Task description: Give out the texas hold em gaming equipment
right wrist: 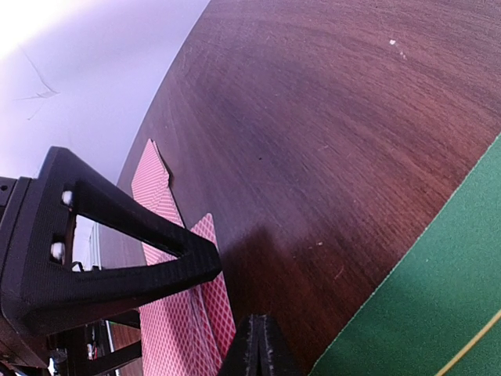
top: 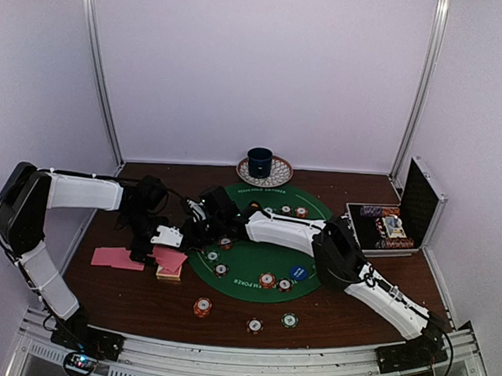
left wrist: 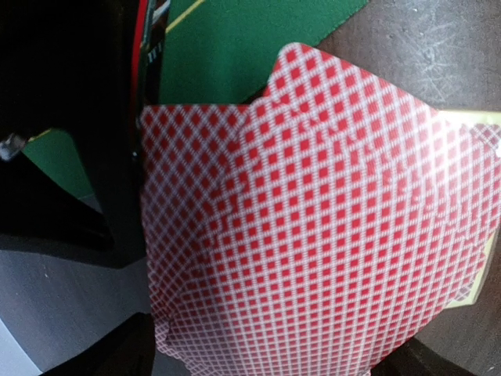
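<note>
crowding the left wrist view — blurred playing cards [left wrist: 329, 235], edges cropped.

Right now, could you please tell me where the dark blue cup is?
In the top view, the dark blue cup stands on a patterned saucer at the middle of the far edge of the table, just beyond the green felt mat.

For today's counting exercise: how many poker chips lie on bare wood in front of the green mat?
3: orange chip left, red chip middle, green chip right. The right arm may hide more.
</note>
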Robot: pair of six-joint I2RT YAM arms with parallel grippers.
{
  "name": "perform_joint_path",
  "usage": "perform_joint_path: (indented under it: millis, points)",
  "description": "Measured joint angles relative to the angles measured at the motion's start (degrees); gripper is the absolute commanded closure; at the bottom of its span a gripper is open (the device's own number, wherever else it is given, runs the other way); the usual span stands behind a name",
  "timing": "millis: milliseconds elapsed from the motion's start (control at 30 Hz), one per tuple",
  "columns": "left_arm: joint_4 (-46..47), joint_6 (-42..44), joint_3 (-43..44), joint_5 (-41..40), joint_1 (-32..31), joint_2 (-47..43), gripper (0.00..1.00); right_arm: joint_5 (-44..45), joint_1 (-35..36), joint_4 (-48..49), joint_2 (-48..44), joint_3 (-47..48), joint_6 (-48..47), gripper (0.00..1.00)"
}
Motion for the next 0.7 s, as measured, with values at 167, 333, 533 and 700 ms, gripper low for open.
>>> perform_joint_path:
  millis: [167, 333, 533, 700]
  points:
    - [-0.63, 0.04, 0.11, 0.59, -0.04, 0.26, 0.03, -0.07, 0.04, 0.09, 0.0, 0.0, 0.37, 0.98]
    - [-1.33, 0.24, 0.72, 0.85, -0.5, 2.01, 0.03, -0.22, 0.24, 1.53, 0.0, 0.0, 1.49, 0.99]
    - [-1.9, 0.35, 1.14, 1.44, -0.55, 2.38, 0.02, -0.22, 0.26, 1.84, 0.0, 0.0, 1.51, 1.0]
    - [-1.97, 0.42, 1.16, 1.62, -0.55, 2.4, 0.02, -0.28, 0.26, 1.84, 0.0, 0.0, 1.51, 1.0]
